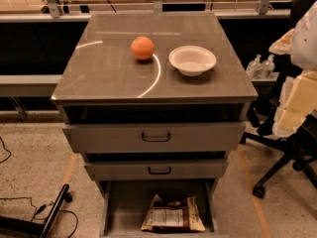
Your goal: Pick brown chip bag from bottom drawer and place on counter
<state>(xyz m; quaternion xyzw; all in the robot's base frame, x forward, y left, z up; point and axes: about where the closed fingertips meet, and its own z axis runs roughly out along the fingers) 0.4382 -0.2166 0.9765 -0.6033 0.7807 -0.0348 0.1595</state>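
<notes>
**Operator:** Report task progress.

**Unit:** Nothing is done yet, in my judgement. The crinkled dark-brown foil chip bag point(173, 213) lies label-up in the open grey metal bottom drawer point(124, 202), toward its front, right of centre. Lifting it and placing it on the glossy grey-brown counter point(109, 73) both remain.

**Operator:** Container contents?

**Unit:** The drawer holds the bag only. The round white bowl point(192, 60) near the counter's right edge is empty, and the orange ball point(142, 48) sits beside it. As for my gripper, I cannot tell its state.
</notes>
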